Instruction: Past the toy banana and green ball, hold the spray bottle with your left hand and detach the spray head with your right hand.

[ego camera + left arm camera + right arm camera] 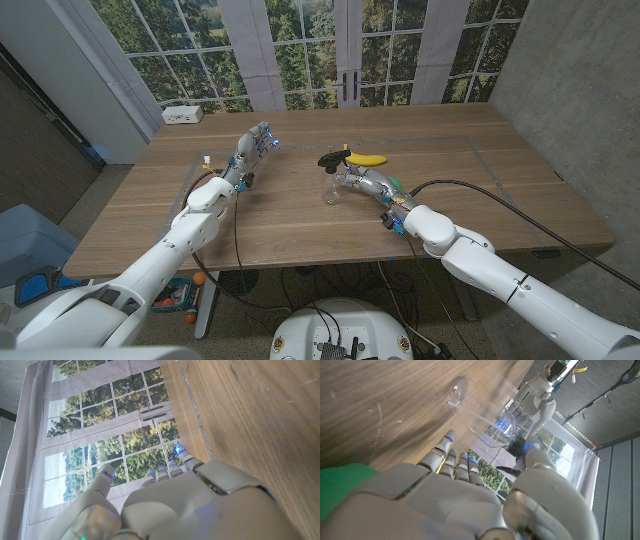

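Observation:
A clear spray bottle [330, 190] with a black spray head [330, 158] stands upright mid-table. Just behind it lies the yellow toy banana [366, 160]. The green ball [396, 183] sits to the right, partly hidden by my right hand [362, 182]. That hand reaches up to the bottle from the right. In the right wrist view its fingers [451, 450] and thumb [536, 457] are spread, with the bottle [470, 410] and black head [519, 449] just beyond them; no grip shows. My left hand [255, 148] hovers left of the bottle, fingers apart and holding nothing.
A small white box [183, 114] sits at the table's far left corner. The wooden table [470, 170] has bare room to the right and front. Windows stand behind the table. The green ball [340, 490] shows beside my right hand.

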You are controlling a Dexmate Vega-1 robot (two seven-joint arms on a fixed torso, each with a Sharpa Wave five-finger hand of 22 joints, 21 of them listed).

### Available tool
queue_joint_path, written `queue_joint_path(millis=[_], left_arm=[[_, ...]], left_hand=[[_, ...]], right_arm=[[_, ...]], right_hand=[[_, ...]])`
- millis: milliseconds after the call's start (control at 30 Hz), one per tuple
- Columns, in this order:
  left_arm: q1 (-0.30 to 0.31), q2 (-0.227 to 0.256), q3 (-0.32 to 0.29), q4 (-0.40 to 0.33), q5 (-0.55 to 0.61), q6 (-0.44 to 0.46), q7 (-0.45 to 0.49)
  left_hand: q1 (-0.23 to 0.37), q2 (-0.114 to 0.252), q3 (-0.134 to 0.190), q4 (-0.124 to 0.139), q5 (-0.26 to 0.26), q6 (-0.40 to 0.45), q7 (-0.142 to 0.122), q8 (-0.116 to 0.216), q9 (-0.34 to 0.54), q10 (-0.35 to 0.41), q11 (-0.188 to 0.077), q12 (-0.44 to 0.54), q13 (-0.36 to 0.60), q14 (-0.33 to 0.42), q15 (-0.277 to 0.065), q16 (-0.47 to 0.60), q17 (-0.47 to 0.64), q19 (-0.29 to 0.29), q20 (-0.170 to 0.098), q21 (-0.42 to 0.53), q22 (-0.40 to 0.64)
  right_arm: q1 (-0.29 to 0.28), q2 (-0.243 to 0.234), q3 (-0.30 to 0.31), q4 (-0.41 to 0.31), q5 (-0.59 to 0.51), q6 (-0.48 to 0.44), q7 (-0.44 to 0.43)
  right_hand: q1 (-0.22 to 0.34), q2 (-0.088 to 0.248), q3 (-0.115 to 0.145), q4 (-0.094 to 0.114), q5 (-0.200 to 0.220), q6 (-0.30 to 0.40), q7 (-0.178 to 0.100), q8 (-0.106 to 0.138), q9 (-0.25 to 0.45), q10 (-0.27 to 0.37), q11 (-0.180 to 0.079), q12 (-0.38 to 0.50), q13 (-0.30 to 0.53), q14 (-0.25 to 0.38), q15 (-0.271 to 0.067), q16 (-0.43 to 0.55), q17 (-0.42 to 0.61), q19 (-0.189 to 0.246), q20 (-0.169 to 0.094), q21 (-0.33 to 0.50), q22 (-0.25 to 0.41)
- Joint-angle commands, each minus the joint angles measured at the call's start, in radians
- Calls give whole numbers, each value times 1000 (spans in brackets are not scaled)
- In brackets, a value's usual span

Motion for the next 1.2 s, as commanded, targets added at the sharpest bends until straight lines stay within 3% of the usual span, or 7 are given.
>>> queue_joint_path(millis=[33,433,700,800,1000,1200], left_arm=[[3,5,0,-12,0,8,4],[-3,6,4,-17,4,17,7],[-1,7,5,-22,3,20,7],[3,8,5,-28,3,22,9],[8,11,2,-34,-3,25,6],[12,14,2,-42,-7,32,6]], left_hand=[[-9,28,-2,-2,7,3,1,5,4,-1,1,6,3,-2,-9,5,6,10,-1,-4,6],[-10,27,-3,0,7,4,1,5,4,0,0,6,3,-1,-10,6,6,12,1,-6,6],[-11,26,-5,1,7,5,0,5,4,1,-1,6,3,1,-10,6,6,13,2,-7,6],[-12,26,-5,1,8,6,0,5,4,1,-2,6,3,2,-10,6,6,15,3,-7,6],[-12,26,-6,1,8,6,0,4,4,2,-2,6,3,3,-11,6,6,16,3,-8,6],[-12,25,-7,2,8,7,-1,5,4,3,-2,6,3,5,-10,7,6,18,5,-9,6]], right_arm=[[19,26,-45,26,-110,-32,-60],[55,61,-94,74,-206,-32,-73],[91,94,-114,138,-221,7,-53],[105,108,-123,161,-230,23,-49],[128,140,-134,213,-240,65,-51],[143,175,-138,266,-242,122,-64]], right_hand=[[31,-12,8,0,14,3,-10,9,2,5,-10,5,5,11,-3,0,-1,16,0,0,-1],[108,-54,9,3,38,-14,-23,7,4,-12,-30,0,7,10,-11,-4,-8,14,-1,-6,1],[149,-76,5,8,53,-35,-35,2,4,-38,-37,-7,7,1,-4,-8,-12,13,29,-8,2],[159,-80,3,11,57,-35,-54,3,5,-38,-36,-6,8,0,-6,-8,-12,12,36,-8,3],[170,-83,1,14,62,-36,-56,3,5,-47,-43,-7,8,1,-12,-6,-12,7,54,-10,4],[180,-81,-6,24,70,-19,-90,10,6,-31,-57,2,9,23,-11,6,-8,6,71,-8,7]])
